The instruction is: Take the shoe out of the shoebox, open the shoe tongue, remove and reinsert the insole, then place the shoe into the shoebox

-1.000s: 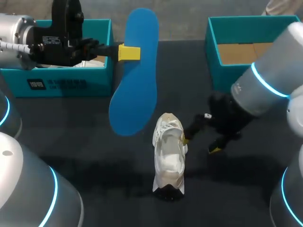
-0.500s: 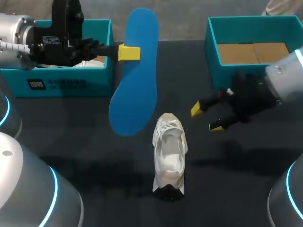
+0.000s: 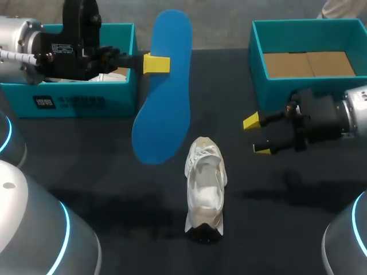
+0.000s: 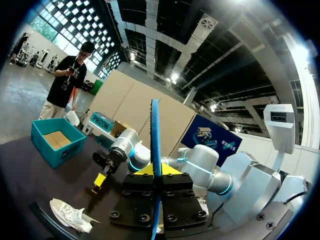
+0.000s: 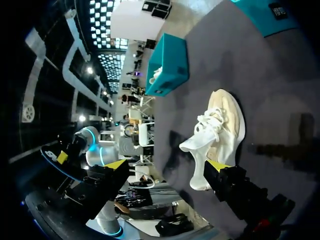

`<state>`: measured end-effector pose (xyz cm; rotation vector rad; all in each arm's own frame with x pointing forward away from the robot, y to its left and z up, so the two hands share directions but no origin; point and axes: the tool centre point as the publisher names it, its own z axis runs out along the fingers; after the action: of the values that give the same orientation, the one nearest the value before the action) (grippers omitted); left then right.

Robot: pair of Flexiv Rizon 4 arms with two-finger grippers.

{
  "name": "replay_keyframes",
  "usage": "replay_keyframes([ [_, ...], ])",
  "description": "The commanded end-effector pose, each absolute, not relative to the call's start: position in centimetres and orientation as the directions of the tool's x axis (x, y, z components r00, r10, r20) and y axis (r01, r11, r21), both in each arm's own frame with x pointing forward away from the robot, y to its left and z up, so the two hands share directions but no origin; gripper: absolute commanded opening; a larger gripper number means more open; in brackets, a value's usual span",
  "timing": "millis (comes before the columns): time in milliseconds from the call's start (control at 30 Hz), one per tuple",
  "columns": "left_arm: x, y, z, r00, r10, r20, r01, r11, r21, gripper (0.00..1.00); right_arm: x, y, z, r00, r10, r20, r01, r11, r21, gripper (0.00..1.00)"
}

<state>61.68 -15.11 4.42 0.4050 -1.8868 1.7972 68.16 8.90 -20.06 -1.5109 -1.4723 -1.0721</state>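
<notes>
Open and empty, my right end effector has drawn back from the shoe toward the table's right edge, while my left end effector keeps the insole clamped for reinsertion.

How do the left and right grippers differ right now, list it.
The left gripper is shut on the blue insole; the right gripper is open and empty. The left sits by the left shoebox, the right near the white shoe, not touching it. Both have yellow tips.
</notes>
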Motion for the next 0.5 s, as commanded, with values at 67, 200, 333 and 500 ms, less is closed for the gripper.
replay_keyframes([
  [67,61.7,-15.2,4.4,-0.831,0.122,0.543,-0.536,0.087,-0.839,0.0,69.1,10.0,-19.5,-0.014,0.349,0.937,0.998,-0.051,0.034,1.0],
  [200,61.7,-15.2,4.4,-0.831,0.122,0.543,-0.536,0.087,-0.839,0.0,69.8,10.5,-18.7,-0.013,0.341,0.94,0.998,-0.058,0.035,1.0],
  [333,61.7,-15.2,4.4,-0.831,0.122,0.543,-0.536,0.087,-0.839,0.0,70.5,10.8,-17.9,-0.017,0.259,0.966,0.998,-0.049,0.03,1.0],
  [500,61.7,-15.2,4.4,-0.831,0.122,0.543,-0.536,0.087,-0.839,0.0,70.5,10.8,-17.9,-0.017,0.259,0.966,0.998,-0.049,0.03,1.0],
])
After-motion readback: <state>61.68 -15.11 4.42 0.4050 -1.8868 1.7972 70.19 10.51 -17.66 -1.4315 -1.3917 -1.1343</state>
